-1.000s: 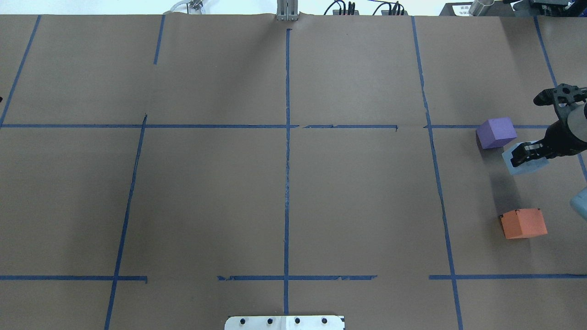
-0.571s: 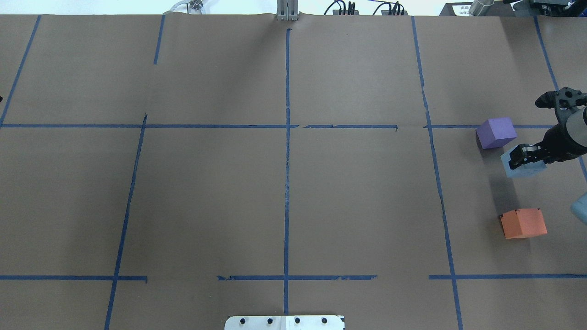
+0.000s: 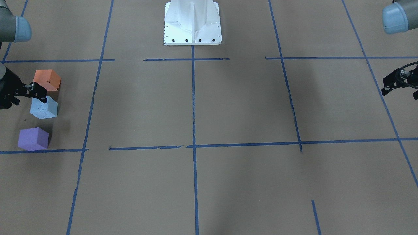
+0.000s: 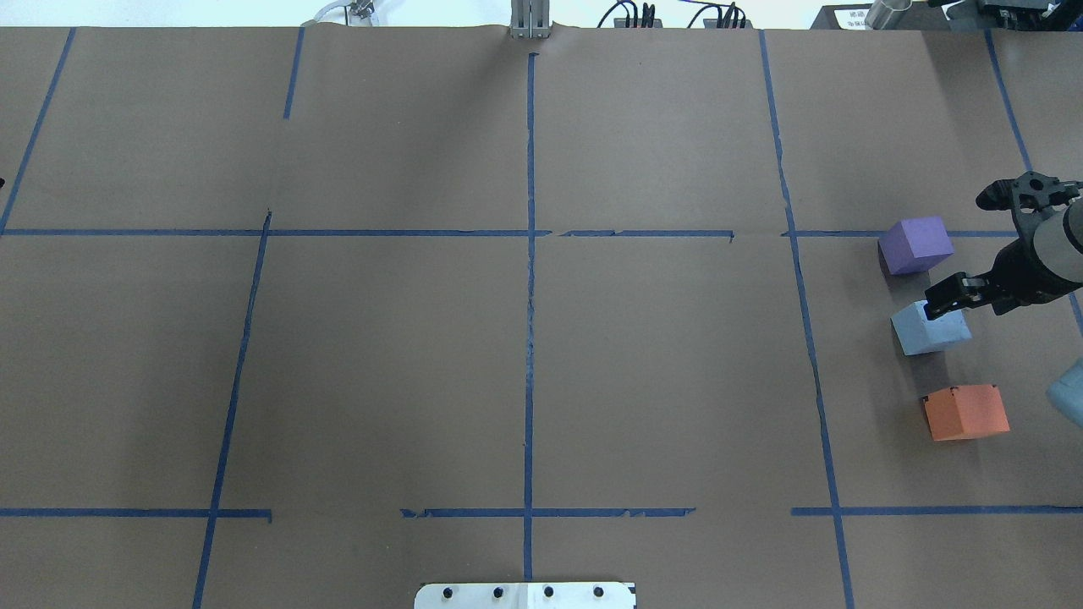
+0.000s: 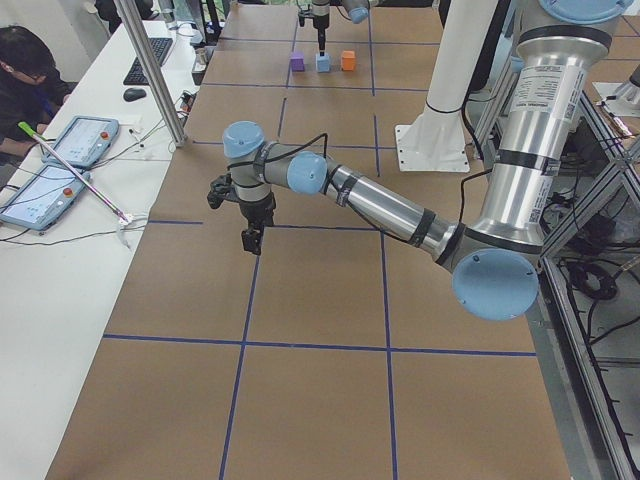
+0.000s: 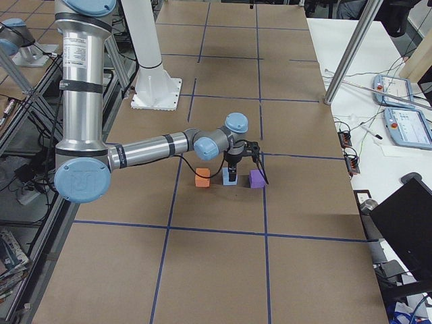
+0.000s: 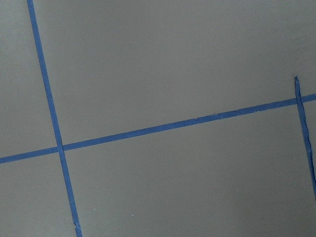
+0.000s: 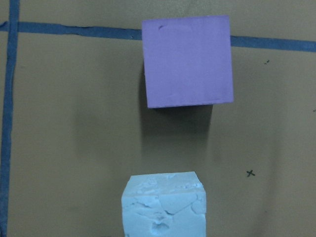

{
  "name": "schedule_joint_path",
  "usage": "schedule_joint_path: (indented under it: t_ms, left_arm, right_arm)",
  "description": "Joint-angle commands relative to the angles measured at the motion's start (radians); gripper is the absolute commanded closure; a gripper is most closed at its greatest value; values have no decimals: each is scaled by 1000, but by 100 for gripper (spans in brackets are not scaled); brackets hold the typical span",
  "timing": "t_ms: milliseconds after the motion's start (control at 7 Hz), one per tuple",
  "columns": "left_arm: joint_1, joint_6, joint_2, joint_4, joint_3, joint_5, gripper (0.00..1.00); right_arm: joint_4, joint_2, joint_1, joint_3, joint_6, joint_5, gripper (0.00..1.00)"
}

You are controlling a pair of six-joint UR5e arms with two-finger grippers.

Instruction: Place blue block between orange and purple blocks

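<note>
Shifted out of the right gripper's [image 4: 948,298] hold since a second ago, the pale blue foam cube [image 4: 929,330] now rests on the brown paper-covered table [image 4: 381,355], which is gridded with blue tape lines [image 4: 530,254]. The right arm [image 6: 155,147] reaches across to the cubes, while the left arm [image 5: 380,205] hangs over bare paper well apart from them; the left gripper [image 5: 250,240] is spread wide open. The blue cube stands between the purple foam cube [image 4: 915,244] and the orange foam cube [image 4: 966,412], touching neither and set slightly off their line toward the table's middle. The right gripper hovers just above it, fingers spread and pinching nothing. The blue cube's pitted, chipped faces suggest light, slightly soft foam that would slide or tip at a nudge, best taken by two opposite flat sides. No brand, label or legible writing shows on the cubes; only a small pen cross [image 8: 251,173] marks the paper.
</note>
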Motion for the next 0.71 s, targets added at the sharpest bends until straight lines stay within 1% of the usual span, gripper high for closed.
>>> schedule_joint_path:
  t_ms: [0, 143, 286, 429, 571]
  left_arm:
    - [0, 11, 2, -1, 0, 2, 0]
    - [-2, 60, 6, 0, 18, 6, 0]
    - [-49, 164, 12, 3, 47, 11, 0]
    - [-133, 304, 12, 2, 122, 11, 0]
    - [-215, 438, 12, 3, 194, 6, 0]
  right_arm:
    - [-13, -8, 55, 45, -26, 15, 0]
    - [-14, -34, 116, 48, -130, 39, 0]
    - [-17, -68, 195, 45, -251, 68, 0]
    - [-96, -83, 304, 49, -420, 90, 0]
    - [-205, -83, 399, 49, -597, 100, 0]
